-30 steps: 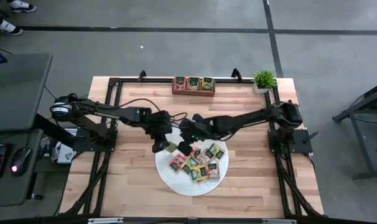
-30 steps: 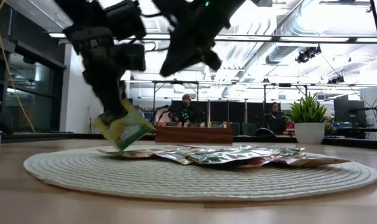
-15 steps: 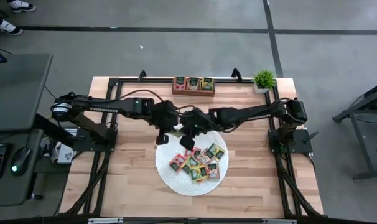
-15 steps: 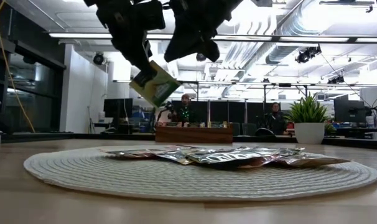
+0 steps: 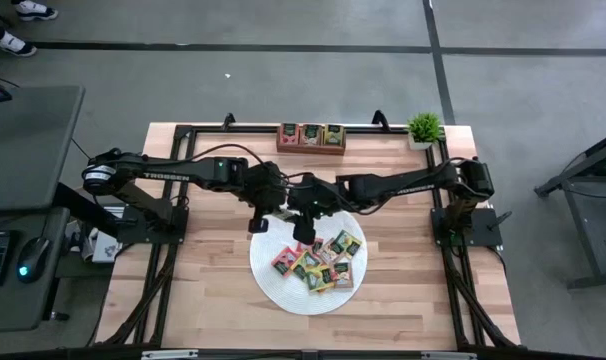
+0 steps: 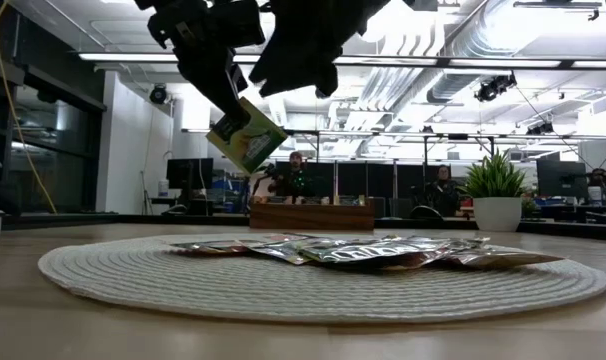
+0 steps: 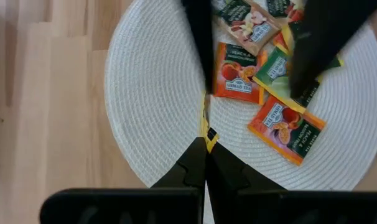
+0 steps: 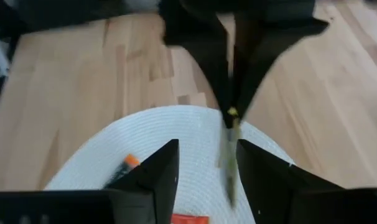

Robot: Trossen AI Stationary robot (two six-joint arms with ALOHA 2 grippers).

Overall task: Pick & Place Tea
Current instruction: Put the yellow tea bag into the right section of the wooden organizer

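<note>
I am pinching one green-and-yellow flat tea packet (image 6: 246,137) in my closed left gripper (image 5: 259,222), above the round white woven mat (image 5: 273,280), while my open right gripper (image 5: 303,231) is lining up to take it.

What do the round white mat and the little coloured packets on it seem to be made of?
The round mat looks like woven cord or paper fibre, matte: concentric ribbed rings show across it. The packets look like printed foil or coated paper, glossy: their crinkled edges catch the light. The packet held up by the left claw looks the same.
</note>
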